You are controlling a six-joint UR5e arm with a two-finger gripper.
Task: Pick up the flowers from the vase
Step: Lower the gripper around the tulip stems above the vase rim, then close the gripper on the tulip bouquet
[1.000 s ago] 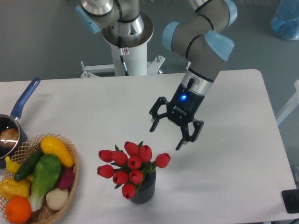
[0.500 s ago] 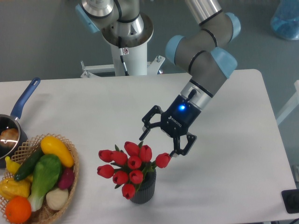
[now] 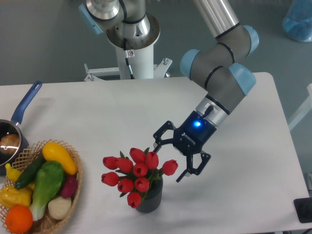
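Gripper (image 3: pixel 169 162) with jaws spread wide, holding nothing, angled down and leftward at upper right edge of the flowers (image 3: pixel 136 174). One finger near the topmost buds, the other just beside the rightmost bud; contact cannot be confirmed from this view. Blue light lit on the wrist body. Flowers sit in the vase (image 3: pixel 150 196), a dark ribbed cylinder standing upright on the table (image 3: pixel 243 122) near the front edge; only its right side and base show under the blooms. Red closed buds fan out leftward and up, green leaves between them. Judgement: bunch looks light and artificial, heads probably soft and springy, easily splayed or crushed if pinched there. Better hold would be lower, where stems gather just above the vase mouth, though buds screen that spot. Vase is small and may lift or tip with the stems. Wicker basket (image 3: pixel 73 195) of produce and a blue-handled saucepan (image 3: pixel 22 109) stand well apart at left.
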